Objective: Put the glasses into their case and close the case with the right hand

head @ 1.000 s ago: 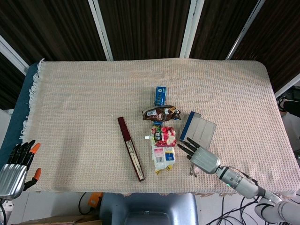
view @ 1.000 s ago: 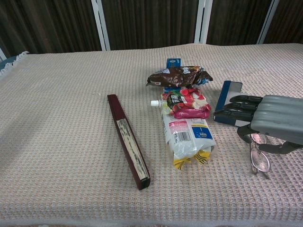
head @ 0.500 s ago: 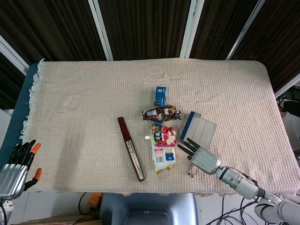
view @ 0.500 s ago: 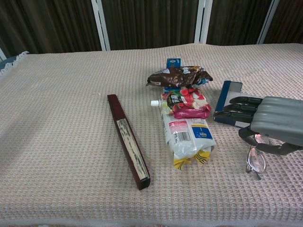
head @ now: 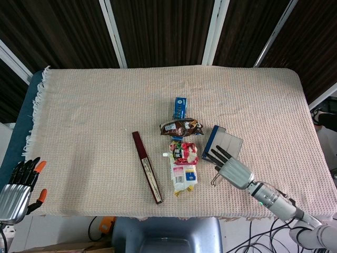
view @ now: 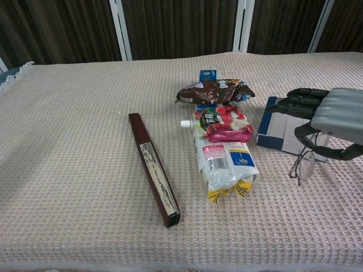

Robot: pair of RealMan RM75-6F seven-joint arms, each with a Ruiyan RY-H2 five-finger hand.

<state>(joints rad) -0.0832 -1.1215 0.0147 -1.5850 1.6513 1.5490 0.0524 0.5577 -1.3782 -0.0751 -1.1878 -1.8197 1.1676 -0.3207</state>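
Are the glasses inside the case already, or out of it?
Out. The right hand holds the glasses hanging above the cloth, in front of the case, which lies open on the table.

Right hand (view: 336, 116) cut off by the right edge in chest view; wrist and arm out of frame there. Glasses (view: 302, 164) mostly hidden under the palm in head view, only a bit of dark frame shows at (head: 215, 181); upper part behind the thumb in chest view. Case (view: 279, 132) partly covered by the fingers (head: 220, 154) in both views; can't tell if they touch it. Left hand (head: 15, 190) cut by the bottom-left edge in head view, not seen in chest view. Print on pouches (head: 182, 163) too small to read.
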